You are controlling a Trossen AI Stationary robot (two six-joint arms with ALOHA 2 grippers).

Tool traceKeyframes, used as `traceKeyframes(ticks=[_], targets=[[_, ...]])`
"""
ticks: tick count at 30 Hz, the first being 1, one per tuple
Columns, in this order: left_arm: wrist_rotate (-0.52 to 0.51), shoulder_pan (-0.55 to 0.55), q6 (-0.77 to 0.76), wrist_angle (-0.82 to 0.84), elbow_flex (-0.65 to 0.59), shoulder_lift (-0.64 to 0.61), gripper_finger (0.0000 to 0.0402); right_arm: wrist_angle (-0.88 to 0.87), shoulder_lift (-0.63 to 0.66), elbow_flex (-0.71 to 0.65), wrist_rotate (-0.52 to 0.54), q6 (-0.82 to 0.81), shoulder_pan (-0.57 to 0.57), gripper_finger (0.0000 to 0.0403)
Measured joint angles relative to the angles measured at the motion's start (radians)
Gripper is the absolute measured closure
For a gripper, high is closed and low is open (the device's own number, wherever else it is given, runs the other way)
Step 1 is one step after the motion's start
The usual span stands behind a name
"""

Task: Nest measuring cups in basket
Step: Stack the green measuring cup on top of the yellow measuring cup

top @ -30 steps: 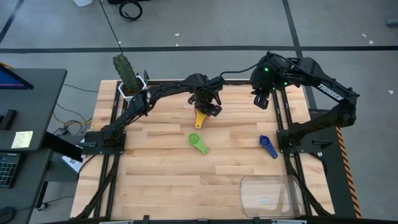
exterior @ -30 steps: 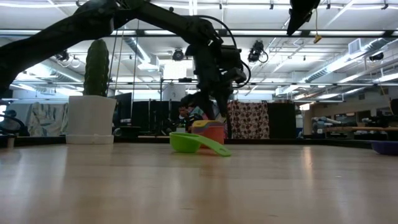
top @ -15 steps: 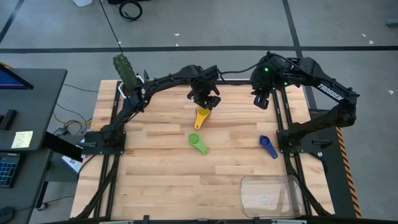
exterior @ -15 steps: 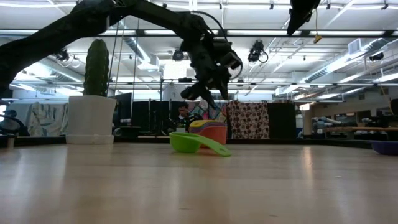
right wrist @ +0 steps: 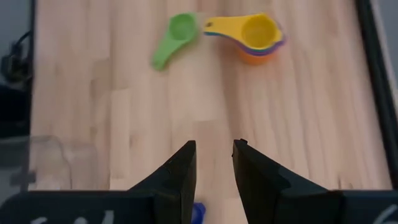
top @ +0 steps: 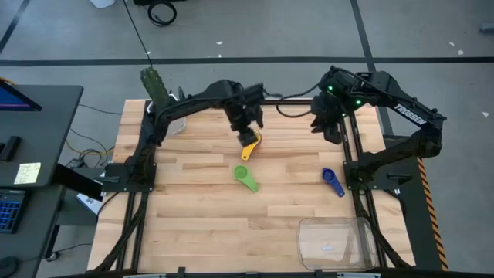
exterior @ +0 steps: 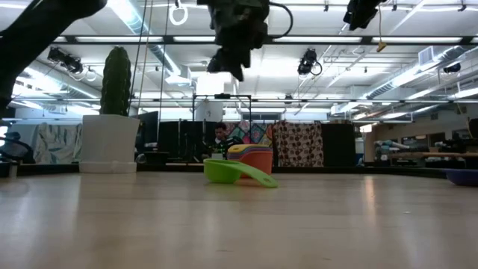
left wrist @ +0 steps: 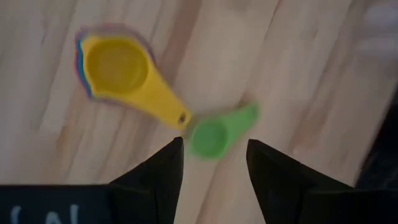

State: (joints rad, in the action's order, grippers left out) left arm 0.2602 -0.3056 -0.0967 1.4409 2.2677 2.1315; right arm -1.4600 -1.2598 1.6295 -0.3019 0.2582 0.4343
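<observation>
A stack of nested measuring cups, yellow on top (top: 249, 141) and orange at the bottom (exterior: 254, 160), stands at the table's far middle. A green cup (top: 245, 176) lies on its base just nearer, and a dark blue cup (top: 333, 182) lies at the right. The clear basket (top: 336, 241) sits at the near right corner. My left gripper (left wrist: 214, 162) hangs open high above the stack with nothing between its fingers. My right gripper (right wrist: 214, 168) waits open, raised over the far right (top: 328, 123).
A white pot with a green cactus (top: 158, 96) stands at the far left corner. Bare wood lies across the near left and middle of the table (top: 193, 224).
My left gripper has risen from the stacked cups to well above them, drifting a little toward the far left and rolling about its own axis. The stack and the green cup have stayed where they were. My right gripper has turned a little in place.
</observation>
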Motion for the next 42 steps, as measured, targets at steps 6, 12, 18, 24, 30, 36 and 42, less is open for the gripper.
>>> traceKeyframes(ticks=[6, 12, 18, 24, 30, 36, 42], targets=[[-0.073, 0.096, 0.083, 0.119, -0.001, 0.000, 0.0221, -0.020, 0.000, 0.000, -0.035, 0.053, -0.012, 0.0293], [-0.073, 0.164, 0.110, 0.115, -0.001, 0.001, 0.0221, -0.026, 0.000, 0.000, -0.035, 0.056, -0.055, 0.0293], [-0.147, 0.221, 0.109, 0.107, -0.001, 0.002, 0.0221, -0.026, 0.000, 0.000, -0.034, 0.051, -0.098, 0.0293], [-0.196, 0.273, 0.110, 0.069, -0.039, 0.000, 0.0221, -0.026, 0.000, 0.000, -0.033, 0.049, -0.130, 0.0293], [-0.197, 0.284, 0.111, 0.005, -0.248, 0.000, 0.0221, -0.051, 0.000, 0.000, -0.033, 0.049, -0.151, 0.0293], [-0.197, 0.292, 0.135, -0.207, -0.400, 0.001, 0.0221, -0.064, 0.000, 0.000, -0.033, 0.049, -0.167, 0.0293], [-0.221, 0.306, 0.203, -0.344, -0.510, 0.001, 0.0221, -0.065, 0.000, 0.000, -0.034, 0.049, -0.175, 0.0293]])
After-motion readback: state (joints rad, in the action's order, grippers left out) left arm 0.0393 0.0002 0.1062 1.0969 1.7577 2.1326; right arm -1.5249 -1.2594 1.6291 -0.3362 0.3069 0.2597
